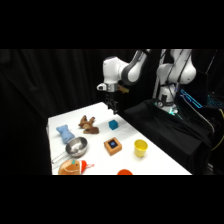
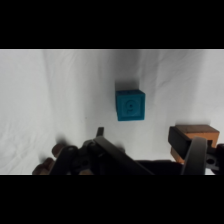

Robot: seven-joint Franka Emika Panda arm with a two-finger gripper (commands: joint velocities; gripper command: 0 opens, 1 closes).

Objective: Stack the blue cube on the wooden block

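Note:
The blue cube (image 1: 113,124) sits on the white table (image 1: 150,160), near its far edge. My gripper (image 1: 114,107) hangs well above the table and holds nothing. In the wrist view the blue cube (image 2: 131,105) lies on the table, beyond the open gripper (image 2: 147,145), clear of both fingers. The wooden block (image 1: 113,145), orange-brown with a dark blue centre patch, lies a short way nearer the camera than the cube. In the wrist view the wooden block (image 2: 199,133) shows at the lower right, partly behind one finger (image 2: 194,156).
A brown soft toy (image 1: 88,124) and a light blue soft toy (image 1: 65,133) lie left of the cube. A metal bowl (image 1: 76,147) and an orange object (image 1: 73,167) sit at the front left, a yellow cup (image 1: 141,148) right of the block. A red object (image 1: 124,172) peeks in at the front edge.

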